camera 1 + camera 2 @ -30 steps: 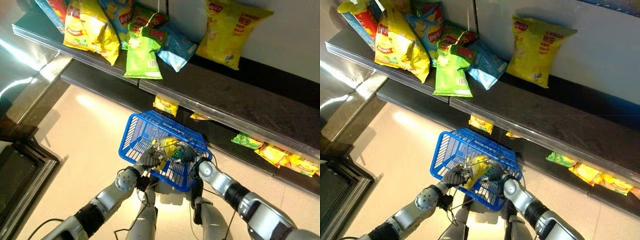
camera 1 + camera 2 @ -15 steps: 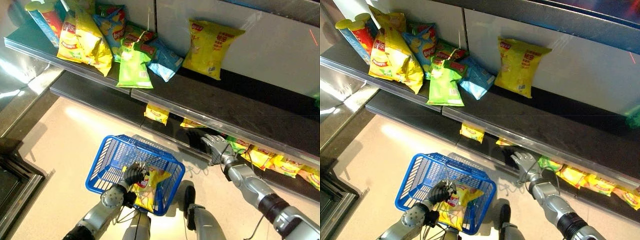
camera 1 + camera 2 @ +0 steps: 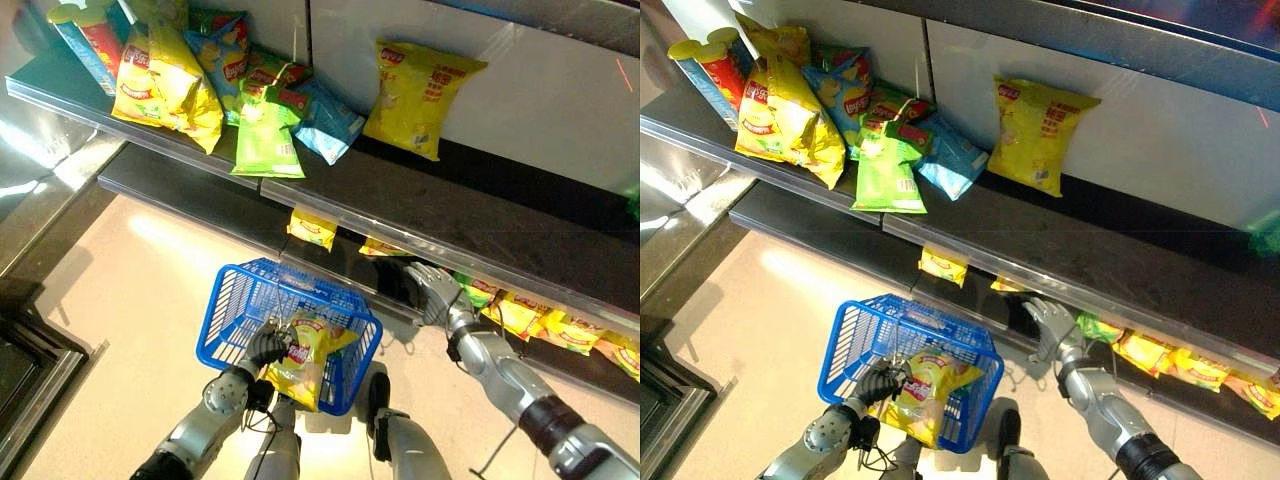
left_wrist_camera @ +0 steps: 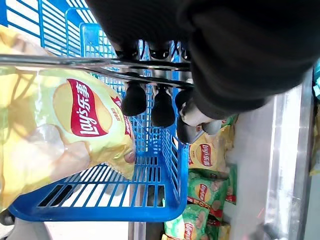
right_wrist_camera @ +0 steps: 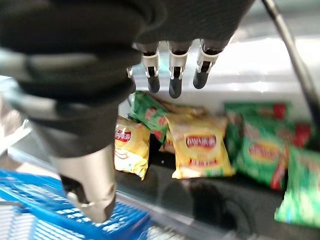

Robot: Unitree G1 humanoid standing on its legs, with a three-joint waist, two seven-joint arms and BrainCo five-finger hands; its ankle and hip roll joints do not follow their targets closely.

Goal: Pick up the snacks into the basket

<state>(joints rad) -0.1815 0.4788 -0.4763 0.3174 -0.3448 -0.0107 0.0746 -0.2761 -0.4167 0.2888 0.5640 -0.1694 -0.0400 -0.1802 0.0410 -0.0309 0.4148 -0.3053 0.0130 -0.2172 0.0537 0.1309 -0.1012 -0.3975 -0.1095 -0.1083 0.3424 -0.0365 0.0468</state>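
Observation:
A blue wire basket [image 3: 218, 322] hangs from its metal handle [image 4: 75, 62], and my left hand [image 3: 265, 348] is shut round that handle. A yellow chip bag [image 3: 305, 355] lies in the basket and leans over its near rim; the left wrist view shows this bag [image 4: 65, 130] close up. My right hand [image 3: 432, 290] is open, with straight fingers [image 5: 172, 75] at the edge of the low shelf. Past those fingers lie a yellow bag [image 5: 200, 147], a smaller yellow bag [image 5: 131, 149] and green bags [image 5: 260, 150]. The hand touches none of them.
The upper shelf [image 3: 450, 200] carries a big yellow bag [image 3: 420, 85], a green bag [image 3: 265, 145], a blue bag [image 3: 330, 110], more yellow bags [image 3: 165, 80] and a tube can [image 3: 85, 40]. More packets [image 3: 312, 228] line the low shelf. A dark cabinet edge [image 3: 30, 350] stands at the left.
My right hand has left the basket and reached out to the low shelf, where it is still moving. The basket hangs from my left hand alone and has swung slightly right.

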